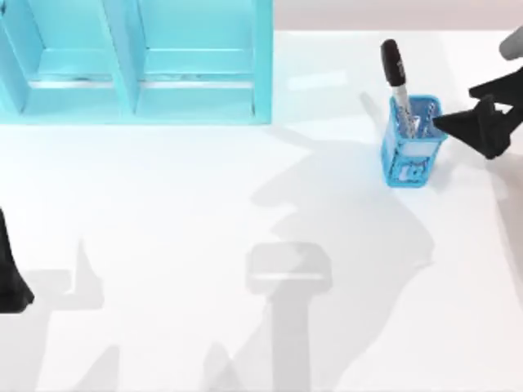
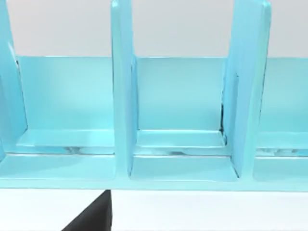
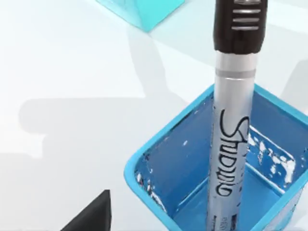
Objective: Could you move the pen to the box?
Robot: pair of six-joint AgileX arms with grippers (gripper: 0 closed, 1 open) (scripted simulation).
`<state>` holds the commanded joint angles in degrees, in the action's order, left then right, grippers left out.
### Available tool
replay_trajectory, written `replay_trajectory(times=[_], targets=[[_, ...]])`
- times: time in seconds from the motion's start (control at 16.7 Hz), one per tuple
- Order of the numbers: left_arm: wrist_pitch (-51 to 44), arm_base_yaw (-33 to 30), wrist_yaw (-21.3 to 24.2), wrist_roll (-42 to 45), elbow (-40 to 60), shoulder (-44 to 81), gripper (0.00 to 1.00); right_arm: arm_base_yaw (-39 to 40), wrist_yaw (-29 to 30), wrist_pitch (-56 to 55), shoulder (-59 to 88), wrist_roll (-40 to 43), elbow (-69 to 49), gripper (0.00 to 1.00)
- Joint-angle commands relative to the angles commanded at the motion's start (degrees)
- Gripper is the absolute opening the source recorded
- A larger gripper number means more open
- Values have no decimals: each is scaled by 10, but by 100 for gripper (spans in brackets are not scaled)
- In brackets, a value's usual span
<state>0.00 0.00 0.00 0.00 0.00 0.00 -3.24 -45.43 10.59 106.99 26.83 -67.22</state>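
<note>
Pen [image 1: 398, 82] upright in blue holder [image 1: 413, 151] (tip hidden), right pincer [image 1: 482, 122] state unclear.

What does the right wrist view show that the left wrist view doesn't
The right wrist view shows the pen standing in the blue holder, black cap up, lettering on its grey barrel. The left wrist view instead faces the turquoise box straight on, with its upright dividers and open compartments. Both share the white table and a corner of the box. From above, the right gripper sits beside the holder, and the left arm is parked at the table's left edge.
</note>
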Motion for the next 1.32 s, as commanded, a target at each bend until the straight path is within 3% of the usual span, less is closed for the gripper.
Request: replay_trajectory(times=[0.48, 0.96, 1.26, 1.32], targets=[[0, 0, 0, 0, 0, 0, 100, 4, -9, -2, 20, 4, -16, 100], [0, 0, 0, 0, 0, 0, 100, 90, 52, -137, 158, -87, -83, 100], [0, 0, 0, 0, 0, 0, 100, 96, 57, -145, 166, -93, -87, 100], [0, 0, 0, 0, 0, 0, 100, 96, 57, -145, 166, -93, -87, 92]])
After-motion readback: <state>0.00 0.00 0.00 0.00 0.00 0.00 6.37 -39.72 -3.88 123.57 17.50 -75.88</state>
